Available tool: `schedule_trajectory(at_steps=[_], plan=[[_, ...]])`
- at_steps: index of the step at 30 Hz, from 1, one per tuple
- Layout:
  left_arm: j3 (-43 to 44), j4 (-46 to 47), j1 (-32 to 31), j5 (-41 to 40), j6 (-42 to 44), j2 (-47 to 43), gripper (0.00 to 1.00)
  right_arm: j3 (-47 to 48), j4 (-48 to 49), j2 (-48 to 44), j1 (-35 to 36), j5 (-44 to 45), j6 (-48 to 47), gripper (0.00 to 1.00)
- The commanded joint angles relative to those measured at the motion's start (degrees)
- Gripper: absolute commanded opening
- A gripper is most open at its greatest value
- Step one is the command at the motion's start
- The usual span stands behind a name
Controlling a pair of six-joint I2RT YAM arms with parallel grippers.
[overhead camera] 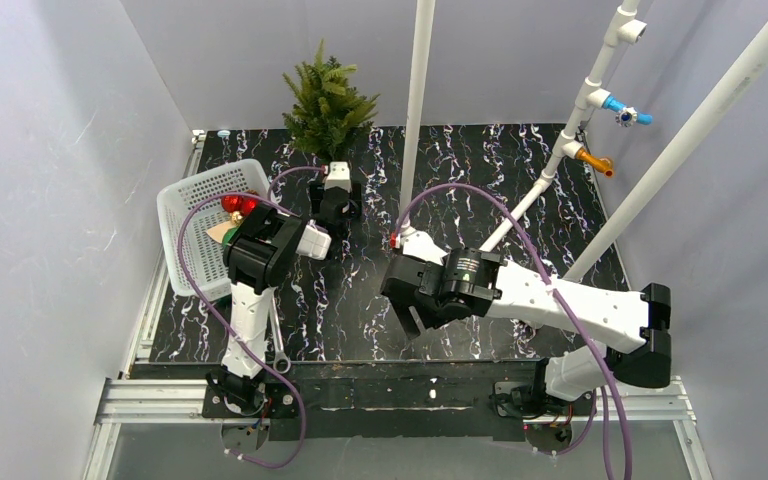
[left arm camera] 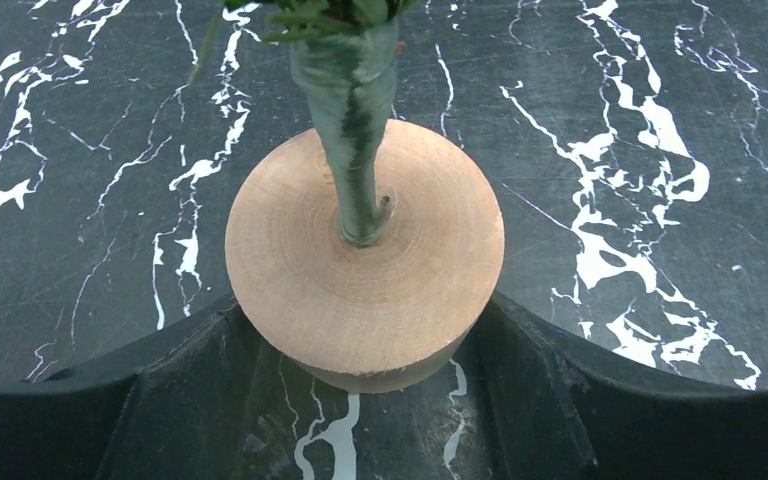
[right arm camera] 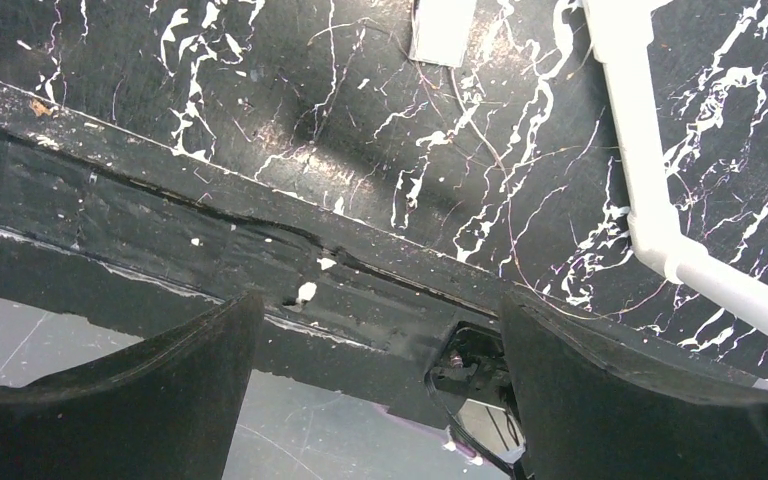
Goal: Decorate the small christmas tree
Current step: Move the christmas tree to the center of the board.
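The small christmas tree (overhead camera: pixel 327 100) stands upright at the back of the black marbled table, left of centre. In the left wrist view its round tan wooden base (left arm camera: pixel 365 270) and thin green trunk (left arm camera: pixel 352 140) fill the middle. My left gripper (left arm camera: pixel 365 345) reaches low around that base, and its black fingers (left arm camera: pixel 175 395) press against both sides of the wood. From above, the left gripper (overhead camera: pixel 336 172) sits right at the tree's foot. My right gripper (overhead camera: pixel 412 318) hangs open over the table's near edge, with nothing between its fingers (right arm camera: pixel 150 400).
A white basket (overhead camera: pixel 182 215) at the left edge holds a red ornament (overhead camera: pixel 238 204) and other pieces, partly behind the left arm. White pipes (overhead camera: pixel 420 100) rise from the table's middle and right, carrying a blue valve (overhead camera: pixel 628 112) and an orange pipe fitting.
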Motion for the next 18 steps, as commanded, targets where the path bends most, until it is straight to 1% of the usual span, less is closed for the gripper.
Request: schedule_trajectory(at_steps=[1,6,11,18], plan=[[-1.9,-4.2,1.7,-6.8,-0.3,1.6,0.64,3.0,-1.1,1.6,0.0,-0.7,-1.2,0.96],[-4.6,-3.6,1.8,-3.4,0.1,0.0,0.54,4.7,-2.2,3.3,0.0,-0.4,-1.6,0.97],[-8.7,-2.3,1.8,-2.2,-1.3,-2.6,0.47,4.5,-1.5,2.7,0.0,-0.1,-0.9,0.97],[-16.0,-1.7,0.2,1.9,-3.8,-7.6,0.39,4.6,-0.6,1.4,0.0,1.1,-0.7,0.97]])
